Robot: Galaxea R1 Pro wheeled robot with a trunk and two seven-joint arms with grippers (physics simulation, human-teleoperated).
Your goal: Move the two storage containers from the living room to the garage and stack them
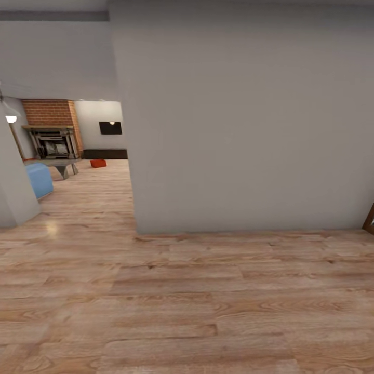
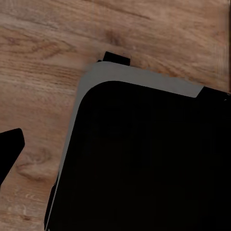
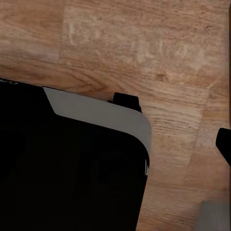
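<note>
1. I am looking past a grey wall (image 1: 244, 119) into the living room (image 1: 78, 150) at the upper left of the frame.
2. One storage container (image 1: 98, 163) is sitting on the plank floor (image 1: 187, 301) there, near the fireplace (image 1: 52, 141); the other is possibly hidden.
3. Both wrist views are looking down at the robot base (image 2: 144, 163), so I cannot tell either pincer's state.
4. I am planning to swing wide around the wall corner.

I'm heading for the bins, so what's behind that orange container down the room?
Behind the orange container runs a long low dark cabinet against the white wall, with a black TV above it. The near grey wall hides everything further right, including any second container.
</note>
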